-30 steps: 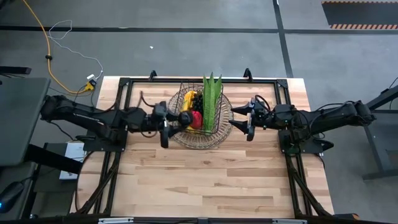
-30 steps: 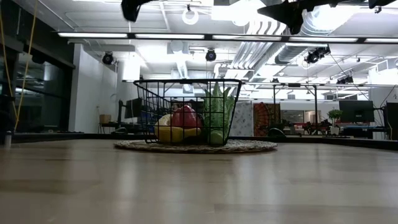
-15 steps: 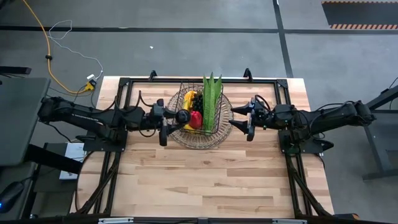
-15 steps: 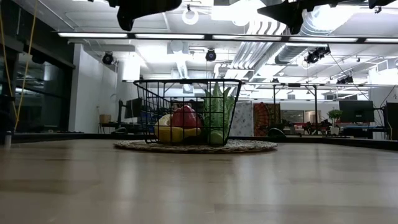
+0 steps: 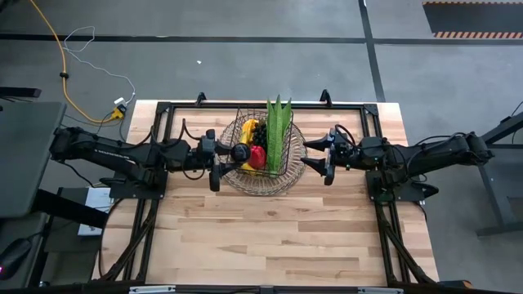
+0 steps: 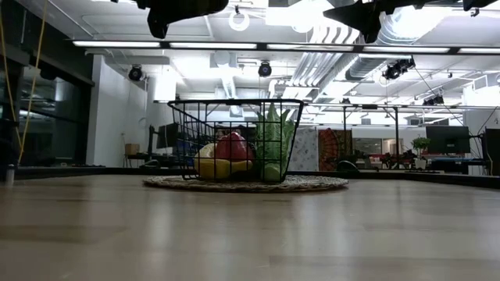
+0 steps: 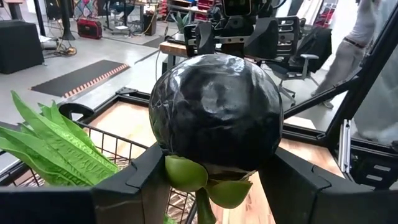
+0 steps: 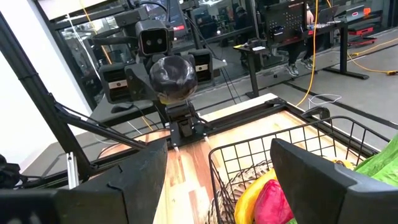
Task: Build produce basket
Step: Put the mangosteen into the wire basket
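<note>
The dark wire basket (image 5: 282, 175) stands on its round woven base at the table's far middle; it also shows in the low view (image 6: 234, 109). In it are the green corn ear (image 5: 278, 131), the red pepper (image 5: 258, 157) and the yellow banana (image 5: 248, 131). My left gripper (image 5: 229, 153) is at the basket's left rim, shut on a dark glossy round toy vegetable (image 7: 214, 106) with a green calyx. My right gripper (image 5: 319, 155) is open and empty at the basket's right rim, with the basket (image 8: 298, 143) ahead of its fingers. My left gripper pinches the dark round vegetable between its two fingers, which are on its lower sides (image 7: 163, 155) beside the green calyx (image 7: 186, 174). The fingers come level from the table's left. The vegetable is lifted clear, over the basket's left rim, calyx end down.
A black metal frame (image 5: 163, 114) runs along the table's far and side edges. Bare wooden table (image 5: 270, 237) lies on the near side of the basket. A person (image 7: 373, 62) stands in the room beyond the table.
My left gripper, still shut on the dark vegetable, has drawn back a little toward the table's left edge and come slightly lower, then kept still. The basket and its produce have not moved.
</note>
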Motion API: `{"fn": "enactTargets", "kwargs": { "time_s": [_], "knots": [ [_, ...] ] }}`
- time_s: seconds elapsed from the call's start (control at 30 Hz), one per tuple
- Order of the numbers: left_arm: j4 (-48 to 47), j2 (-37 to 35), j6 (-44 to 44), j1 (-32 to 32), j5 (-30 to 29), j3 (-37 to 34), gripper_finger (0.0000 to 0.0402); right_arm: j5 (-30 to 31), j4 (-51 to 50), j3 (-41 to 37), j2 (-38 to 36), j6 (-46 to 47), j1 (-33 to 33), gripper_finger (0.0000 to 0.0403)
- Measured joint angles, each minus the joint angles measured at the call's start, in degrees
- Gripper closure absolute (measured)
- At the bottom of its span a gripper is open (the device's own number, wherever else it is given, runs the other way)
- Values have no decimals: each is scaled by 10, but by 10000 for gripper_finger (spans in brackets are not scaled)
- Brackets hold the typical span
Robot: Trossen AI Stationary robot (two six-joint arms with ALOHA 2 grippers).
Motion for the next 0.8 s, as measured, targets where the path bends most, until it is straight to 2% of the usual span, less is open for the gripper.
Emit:
{"fn": "enactTargets", "kwargs": {
  "time_s": [0.3,0.8],
  "knots": [
    [-1,20,2,26,-6,28,201,0,0,0,0,5,0,126],
    [-9,44,49,48,78,47,201,0,-4,0,0,6,0,126]
  ]
}}
